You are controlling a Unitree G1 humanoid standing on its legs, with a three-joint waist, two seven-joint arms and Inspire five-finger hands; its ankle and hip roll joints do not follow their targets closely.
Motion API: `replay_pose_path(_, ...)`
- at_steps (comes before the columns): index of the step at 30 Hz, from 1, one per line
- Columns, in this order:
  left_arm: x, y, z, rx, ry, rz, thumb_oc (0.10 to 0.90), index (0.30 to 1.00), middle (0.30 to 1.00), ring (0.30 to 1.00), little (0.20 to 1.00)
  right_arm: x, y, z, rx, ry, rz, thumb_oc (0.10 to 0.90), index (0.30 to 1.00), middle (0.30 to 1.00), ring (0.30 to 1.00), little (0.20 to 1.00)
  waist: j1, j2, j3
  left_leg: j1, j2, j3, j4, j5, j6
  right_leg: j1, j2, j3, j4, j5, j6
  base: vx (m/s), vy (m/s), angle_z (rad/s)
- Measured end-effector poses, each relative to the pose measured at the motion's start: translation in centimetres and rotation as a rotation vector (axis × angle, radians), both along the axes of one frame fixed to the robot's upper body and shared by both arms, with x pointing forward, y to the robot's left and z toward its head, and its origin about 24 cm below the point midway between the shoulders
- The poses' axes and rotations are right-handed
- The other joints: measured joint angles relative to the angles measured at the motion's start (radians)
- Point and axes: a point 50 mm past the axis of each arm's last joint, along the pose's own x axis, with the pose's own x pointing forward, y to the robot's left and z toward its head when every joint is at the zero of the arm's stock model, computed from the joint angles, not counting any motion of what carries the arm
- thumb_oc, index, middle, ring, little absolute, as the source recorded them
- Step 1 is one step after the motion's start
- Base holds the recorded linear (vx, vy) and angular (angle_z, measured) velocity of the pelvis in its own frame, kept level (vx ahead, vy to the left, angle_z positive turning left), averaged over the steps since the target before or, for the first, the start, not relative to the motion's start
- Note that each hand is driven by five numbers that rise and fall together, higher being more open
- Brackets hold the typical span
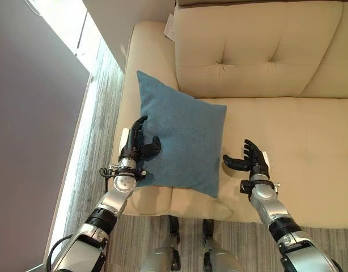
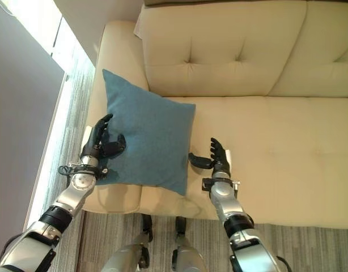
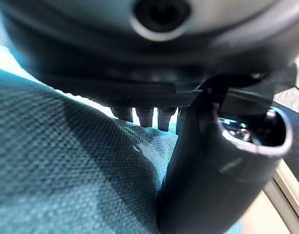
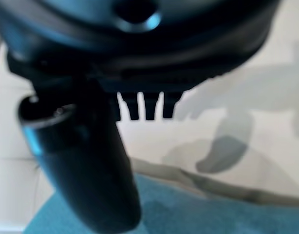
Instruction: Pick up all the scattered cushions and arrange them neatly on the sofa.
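Resting open left hand (image 1: 137, 148) on cushion (image 1: 182, 141).

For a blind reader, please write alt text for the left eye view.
A blue cushion lies on the seat of a beige sofa, its top corner leaning on the armrest. The left hand rests on the cushion's left edge, thumb over the fabric; the right hand is open beside its right edge, apart from it.
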Motion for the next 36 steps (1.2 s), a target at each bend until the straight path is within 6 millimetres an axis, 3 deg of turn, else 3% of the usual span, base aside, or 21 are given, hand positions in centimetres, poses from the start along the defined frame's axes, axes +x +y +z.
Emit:
replay_pose_path(3, 0.4, -0.4, 0.9, -0.001, -0.026, -0.021, 0.8, 0.9, 0.9, 0.9, 0.9, 0.2, 0.3, -0.4, 0.085, 0.011, -0.009, 0.8, 0.9, 0.9, 0.9, 0.9, 0.011, 0.011, 0.006, -0.018, 0.0, -0.014, 0.0, 0.007, -0.01, -0.014, 0.0, -0.013, 0.0, 0.0, 0.0, -0.01, -0.01, 0.12)
replay_pose_path(11, 0.6, -1.2, 1.8, -0.042, -0.062, -0.039, 0.8, 0.9, 0.9, 0.9, 0.9, 0.3, 5.7, -1.7, 0.39, 0.013, 0.068, 0.8, 0.9, 0.9, 0.9, 0.9, 0.014, 0.029, 0.015, -0.046, 0.001, -0.024, 0.0, 0.018, -0.013, -0.035, 0.002, -0.024, 0.0, 0.001, -0.002, 0.0, -0.007, 0.04)
replay_pose_path(13, 0.6, -1.2, 1.9, -0.063, -0.063, -0.033, 0.8, 0.9, 0.9, 0.9, 0.9, 0.3, 6.0, -1.7, 0.441, 0.0, 0.058, 0.8, 0.9, 0.9, 0.9, 0.9, 0.013, 0.028, 0.015, -0.047, 0.001, -0.025, 0.0, 0.018, -0.014, -0.035, 0.002, -0.024, 0.0, 0.001, -0.002, 0.0, 0.0, 0.0)
replay_pose_path(14, 0.6, -1.4, 1.8, -0.072, -0.059, -0.036, 0.474, 0.411, 0.411, 0.411, 0.411, 0.3, 6.0, -1.7, 0.451, -0.001, 0.068, 0.587, 0.58, 0.58, 0.58, 0.58, 0.014, 0.028, 0.015, -0.047, 0.002, -0.025, 0.0, 0.018, -0.014, -0.035, 0.003, -0.025, 0.0, 0.001, -0.002, 0.0, 0.0, 0.0)
replay_pose_path(15, 0.6, -1.4, 1.9, -0.08, -0.061, -0.032, 0.4, 0.3, 0.3, 0.3, 0.3, 0.3, 6.2, -1.7, 0.452, -0.001, 0.075, 0.4, 0.3, 0.3, 0.3, 0.3, 0.014, 0.028, 0.016, -0.047, 0.002, -0.025, 0.0, 0.018, -0.014, -0.035, 0.004, -0.026, 0.0, 0.001, -0.002, 0.0, 0.0, 0.0)
replay_pose_path(21, 0.7, -0.7, 2.0, -0.171, -0.062, -0.001, 0.4, 0.3, 0.3, 0.3, 0.3, -0.1, 4.9, -2.0, 0.423, 0.007, 0.076, 0.4, 0.3, 0.3, 0.3, 0.3, 0.014, 0.028, 0.016, -0.045, 0.005, -0.027, 0.0, 0.022, -0.018, -0.031, 0.006, -0.029, 0.0, 0.002, -0.003, 0.0, 0.0, 0.0)
replay_pose_path(27, 0.1, -0.5, 1.4, -0.236, -0.045, 0.003, 0.4, 0.3, 0.3, 0.3, 0.3, -2.0, 3.8, -2.8, 0.357, 0.014, 0.115, 0.4, 0.3, 0.3, 0.3, 0.3, 0.01, 0.024, 0.018, -0.029, 0.006, -0.024, 0.0, 0.023, -0.018, -0.017, 0.006, -0.025, 0.0, 0.002, -0.003, 0.0, -0.001, -0.01)
replay_pose_path(34, -3.5, 0.0, -3.0, -0.283, 0.107, -0.004, 0.4, 0.3, 0.3, 0.3, 0.3, -6.1, 1.9, -5.1, 0.2, 0.104, 0.158, 0.4, 0.3, 0.3, 0.3, 0.3, 0.0, -0.002, 0.035, 0.044, 0.005, -0.012, 0.0, 0.023, -0.018, 0.052, 0.004, -0.02, 0.0, 0.002, -0.002, 0.0, 0.001, -0.01)
replay_pose_path(36, -4.6, 0.3, -4.5, -0.288, 0.168, -0.002, 0.4, 0.3, 0.3, 0.3, 0.3, -6.9, 1.1, -5.5, 0.173, 0.124, 0.145, 0.4, 0.3, 0.3, 0.3, 0.3, -0.022, -0.013, 0.038, 0.055, 0.006, -0.013, -0.001, 0.023, -0.018, 0.062, 0.005, -0.02, 0.0, -0.002, 0.001, 0.0, 0.0, 0.0)
